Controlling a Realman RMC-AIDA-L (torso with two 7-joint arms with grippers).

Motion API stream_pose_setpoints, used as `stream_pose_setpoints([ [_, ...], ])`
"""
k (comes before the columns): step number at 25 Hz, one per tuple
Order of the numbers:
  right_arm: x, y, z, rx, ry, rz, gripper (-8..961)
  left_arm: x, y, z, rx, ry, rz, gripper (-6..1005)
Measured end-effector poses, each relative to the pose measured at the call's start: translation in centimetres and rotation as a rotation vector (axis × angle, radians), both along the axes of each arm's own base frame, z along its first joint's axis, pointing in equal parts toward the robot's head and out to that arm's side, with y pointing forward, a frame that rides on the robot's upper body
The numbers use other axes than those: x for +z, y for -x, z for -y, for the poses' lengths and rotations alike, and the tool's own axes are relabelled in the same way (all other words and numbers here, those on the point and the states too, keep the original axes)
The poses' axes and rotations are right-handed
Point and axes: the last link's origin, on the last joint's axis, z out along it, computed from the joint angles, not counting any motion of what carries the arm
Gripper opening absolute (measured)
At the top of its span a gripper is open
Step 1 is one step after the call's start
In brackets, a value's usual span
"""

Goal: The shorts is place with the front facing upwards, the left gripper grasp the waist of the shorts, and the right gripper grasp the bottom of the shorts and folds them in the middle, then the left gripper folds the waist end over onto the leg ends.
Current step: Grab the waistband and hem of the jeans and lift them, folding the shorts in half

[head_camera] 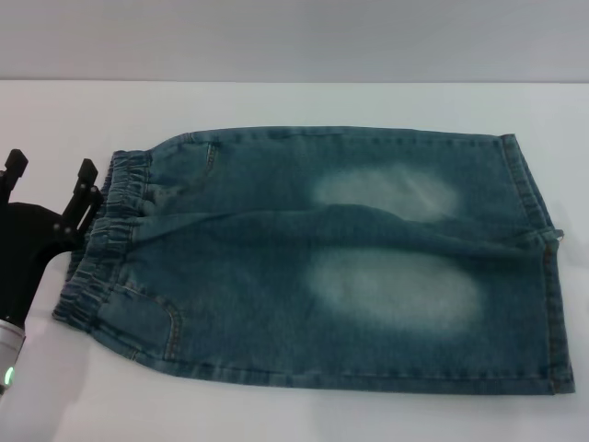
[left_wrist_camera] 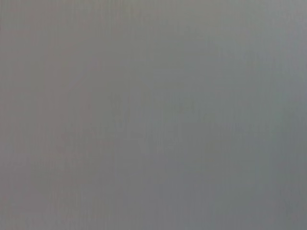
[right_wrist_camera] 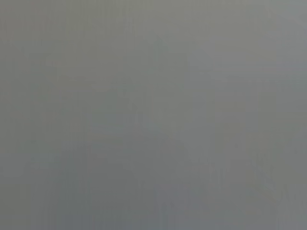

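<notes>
Left gripper (head_camera: 51,182) at far left, fingers (head_camera: 86,173) spread apart, pointing away; green ring lit on wrist.

At the left edge of the head view, the left hand (head_camera: 51,184) is matte black with two blocky, ridged fingers (head_camera: 86,175). Its white cylindrical arm (head_camera: 9,345) below carries a small green light.
</notes>
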Motion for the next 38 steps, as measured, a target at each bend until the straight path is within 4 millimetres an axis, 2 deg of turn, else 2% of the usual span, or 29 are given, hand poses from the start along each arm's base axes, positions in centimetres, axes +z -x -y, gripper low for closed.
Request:
stream_pose_setpoints([
  [23,-0.3,-0.2,0.0,-0.014,0.018,-0.001,749,0.0,-0.4,-0.3,-0.013,0.001,0.007,815],
  [29,-0.7,-0.1,-1.2,-0.071,0.091,-0.032,749,-0.7,-1.4,-1.1,0.018,0.073,0.066,815],
  [31,-0.4,0.6,-1.6,-0.089,0.139,-0.040,749,-0.9,-2.1,-1.6,0.035,0.122,0.066,815],
  [35,1.6,3.7,-2.9,-0.156,0.220,-0.003,748,-0.3,-3.3,-2.4,0.079,0.188,0.070,814],
  [38,3.9,6.1,-3.5,-0.232,0.225,0.023,748,1.7,-5.6,-2.9,0.147,0.239,0.039,814],
])
